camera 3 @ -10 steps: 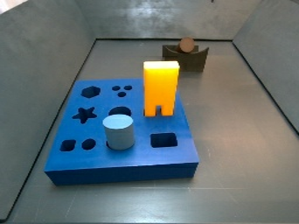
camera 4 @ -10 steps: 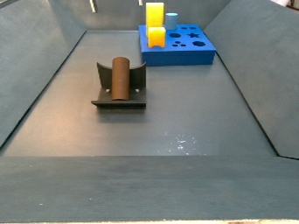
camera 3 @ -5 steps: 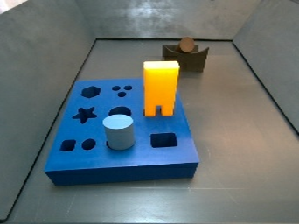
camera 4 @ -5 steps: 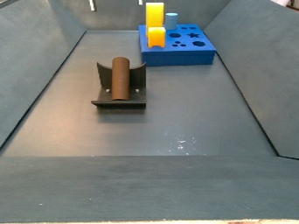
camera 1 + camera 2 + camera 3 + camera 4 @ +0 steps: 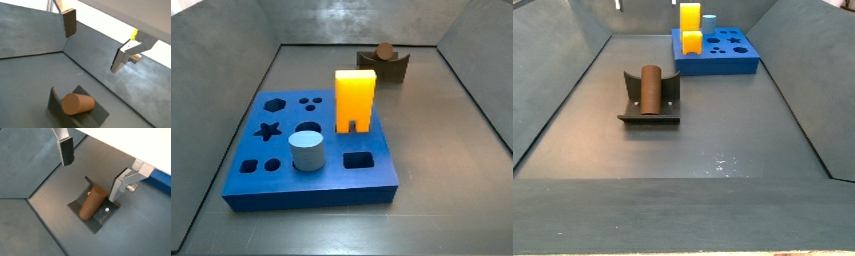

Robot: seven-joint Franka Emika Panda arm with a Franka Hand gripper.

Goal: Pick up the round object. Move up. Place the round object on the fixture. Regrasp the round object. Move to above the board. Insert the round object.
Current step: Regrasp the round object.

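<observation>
Peg (image 5: 91, 201) resting in the fixture (image 5: 100, 217) cradle: placing done. Gripper (image 5: 93, 165) above, jaws wide apart, holding nothing. Left: regrasp, carry over blue board (image 5: 285, 140), insert.

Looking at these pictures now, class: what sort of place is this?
Probably a robot test cell: grey walled floor, a blue board with shaped holes, a round object resting on a fixture, and the open tool above it, seen in wrist views.

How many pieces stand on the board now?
3. Two orange blocks stand upright near one edge of the board, and a pale cylinder in front of them. The peg lies on the fixture. The gripper hangs open above it.
</observation>
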